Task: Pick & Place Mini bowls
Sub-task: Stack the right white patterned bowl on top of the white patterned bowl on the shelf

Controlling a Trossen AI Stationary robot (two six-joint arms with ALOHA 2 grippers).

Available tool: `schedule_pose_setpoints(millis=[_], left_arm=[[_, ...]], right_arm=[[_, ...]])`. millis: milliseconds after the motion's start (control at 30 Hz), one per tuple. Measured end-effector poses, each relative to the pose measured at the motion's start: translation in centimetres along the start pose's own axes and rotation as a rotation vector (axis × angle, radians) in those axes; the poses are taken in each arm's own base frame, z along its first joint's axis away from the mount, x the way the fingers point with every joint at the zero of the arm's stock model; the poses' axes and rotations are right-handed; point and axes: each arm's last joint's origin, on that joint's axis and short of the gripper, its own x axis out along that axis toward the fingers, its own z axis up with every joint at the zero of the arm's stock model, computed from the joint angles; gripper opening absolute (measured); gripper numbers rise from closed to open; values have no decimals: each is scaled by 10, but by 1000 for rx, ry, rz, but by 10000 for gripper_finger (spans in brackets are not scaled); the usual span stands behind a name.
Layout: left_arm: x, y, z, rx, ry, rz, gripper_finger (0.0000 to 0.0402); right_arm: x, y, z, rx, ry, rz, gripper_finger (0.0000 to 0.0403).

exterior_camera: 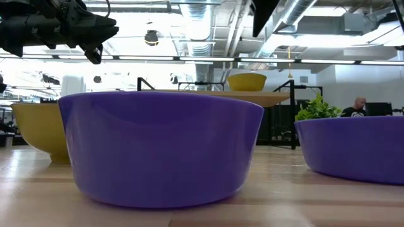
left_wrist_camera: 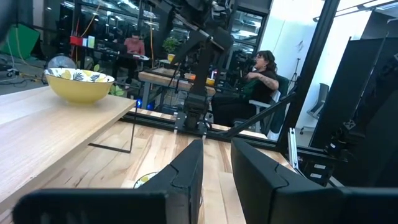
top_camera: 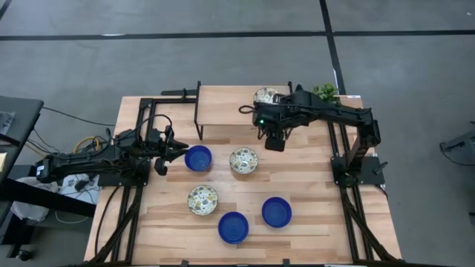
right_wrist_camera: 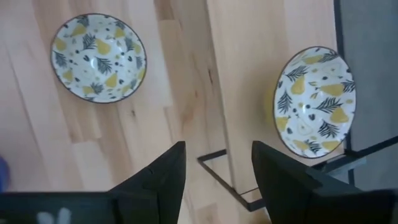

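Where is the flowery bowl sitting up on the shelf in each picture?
High view: shelf bowl at the top middle, half hidden by the right arm.
Low view: yellow shape on the shelf, behind the blue bowls.
Left wrist view: upper left.
Right wrist view: right side.
Shared landmark: the wooden shelf.

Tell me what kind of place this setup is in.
Most likely a robotics lab or an open workshop. A wooden table stands on a grey floor with dark arms mounted on frames, exposed ceiling ducts run overhead, and a person sits among workbenches behind.
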Motion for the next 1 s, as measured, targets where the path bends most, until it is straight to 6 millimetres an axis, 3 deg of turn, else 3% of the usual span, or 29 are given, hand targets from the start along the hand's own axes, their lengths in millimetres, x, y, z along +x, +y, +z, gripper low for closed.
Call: schedule_pose_setpoints(millis=[500, 1000], left_arm=[[0, 0, 0, 1, -4, -1, 82], [0, 0, 2, 4, -17, -3, 82]], right_arm=[[-1, 3, 5, 29, -50, 2, 169], [-10, -1, 42, 165, -431, 0, 169]])
